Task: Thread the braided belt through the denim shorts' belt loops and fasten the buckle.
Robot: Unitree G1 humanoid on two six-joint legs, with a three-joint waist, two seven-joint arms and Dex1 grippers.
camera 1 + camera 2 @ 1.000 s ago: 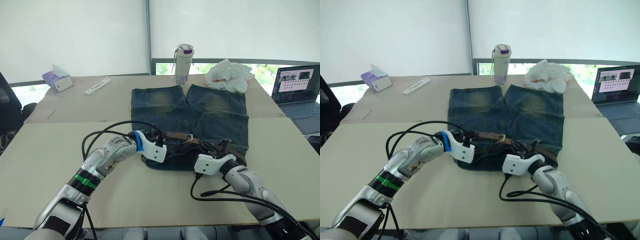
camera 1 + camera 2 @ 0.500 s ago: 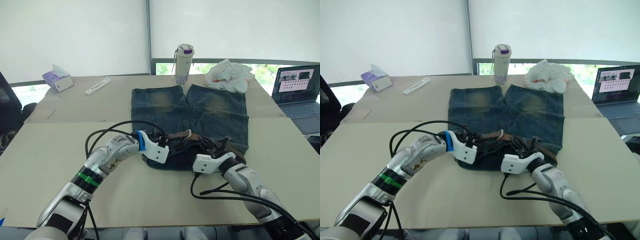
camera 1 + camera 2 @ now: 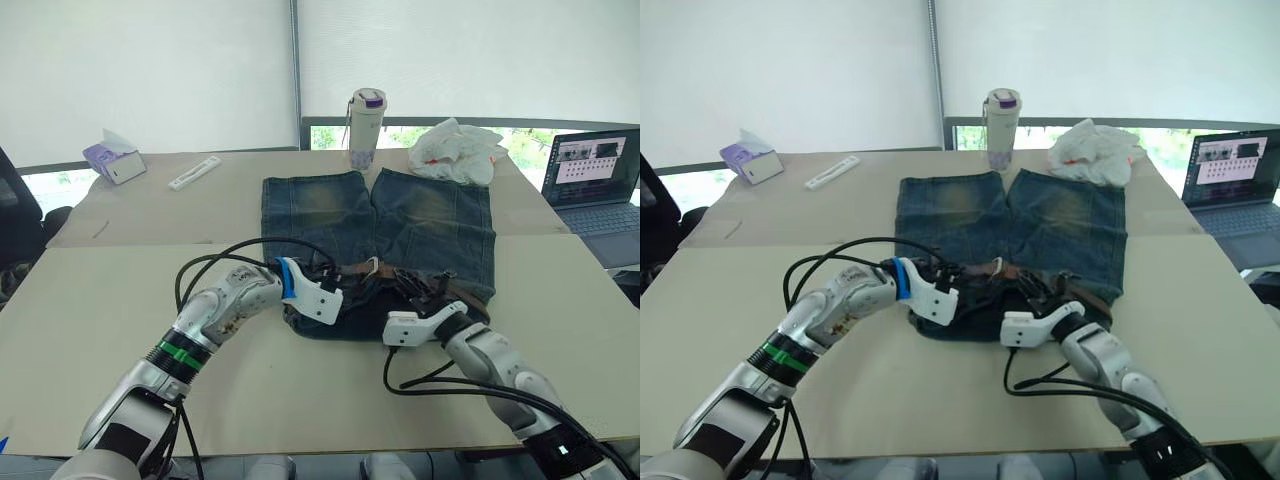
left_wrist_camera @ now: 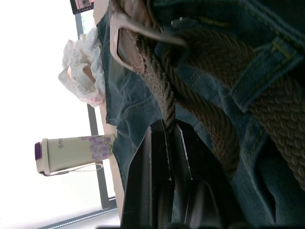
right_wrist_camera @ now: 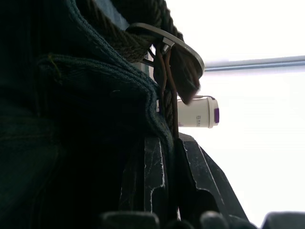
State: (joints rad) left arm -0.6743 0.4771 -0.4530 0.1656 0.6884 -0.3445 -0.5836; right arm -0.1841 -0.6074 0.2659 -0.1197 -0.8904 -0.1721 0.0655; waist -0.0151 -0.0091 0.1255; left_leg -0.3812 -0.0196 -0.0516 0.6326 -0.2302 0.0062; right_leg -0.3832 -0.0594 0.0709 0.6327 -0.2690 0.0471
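Both grippers clamp the braided belt (image 4: 164,98) at the denim shorts (image 3: 430,215) waistband: left gripper (image 4: 170,131) and right gripper (image 5: 167,143) near the buckle (image 4: 128,36); the bottle's (image 4: 71,153) lettering is unreadable.

denim shorts (image 3: 400,225): lying flat mid-table, legs pointing to 12 o'clock, waistband toward 6.
braided belt (image 3: 425,290): running along the waistband.
buckle (image 3: 373,268): sitting up near the waistband's middle.
left gripper (image 3: 338,280): reaching in from 8 o'clock, at the belt just beside the buckle.
right gripper (image 3: 412,290): coming from 5 o'clock, resting on the belt.
bottle (image 3: 366,117): standing at 12 o'clock.
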